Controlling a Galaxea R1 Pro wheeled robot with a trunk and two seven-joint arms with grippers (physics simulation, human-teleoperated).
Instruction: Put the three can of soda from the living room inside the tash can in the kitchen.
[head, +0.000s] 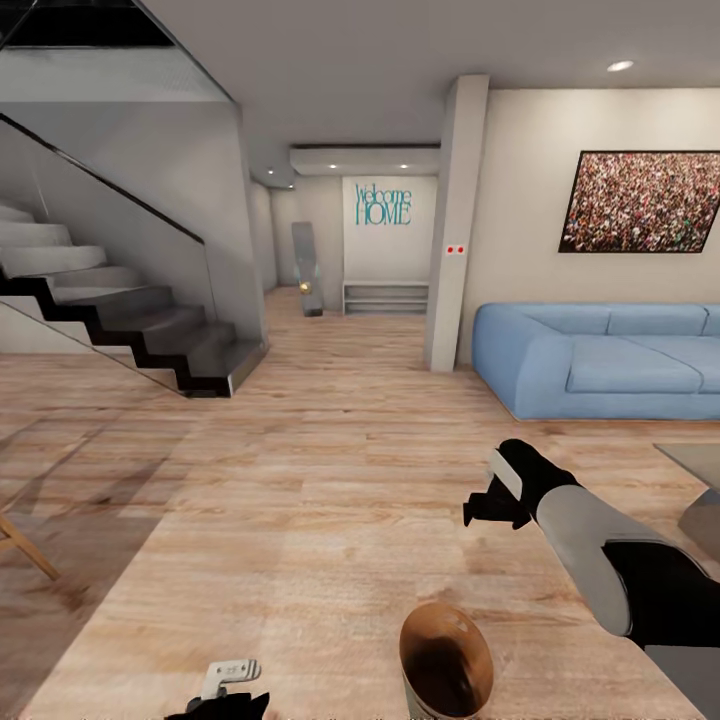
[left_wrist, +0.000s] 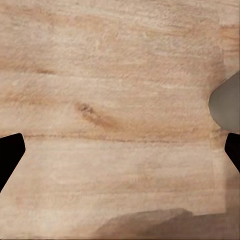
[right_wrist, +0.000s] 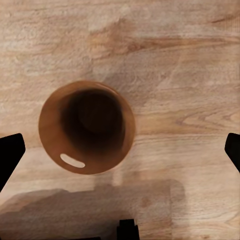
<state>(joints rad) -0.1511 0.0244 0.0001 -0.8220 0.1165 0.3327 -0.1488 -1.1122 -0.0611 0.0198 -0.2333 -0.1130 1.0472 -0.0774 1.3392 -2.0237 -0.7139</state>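
Note:
The trash can (head: 445, 660) stands on the wood floor at the bottom middle of the head view, its glossy brown inside facing up. In the right wrist view I look straight down into the trash can (right_wrist: 87, 127), with the slot handle near its rim. My right gripper (head: 482, 510) hangs open above and beyond it, fingers (right_wrist: 11, 152) wide apart and nothing between them. My left gripper (head: 228, 688) is low at the left, open over bare floor (left_wrist: 120, 150). A grey curved edge (left_wrist: 227, 102) shows beside it. The soda cans are out of view.
A light blue sofa (head: 600, 360) stands at the right, with a grey table corner (head: 695, 470) in front of it. A staircase (head: 120, 310) rises at the left and a pillar (head: 455, 220) stands mid-room. A hallway opens behind. A wooden chair leg (head: 25, 545) shows at the left.

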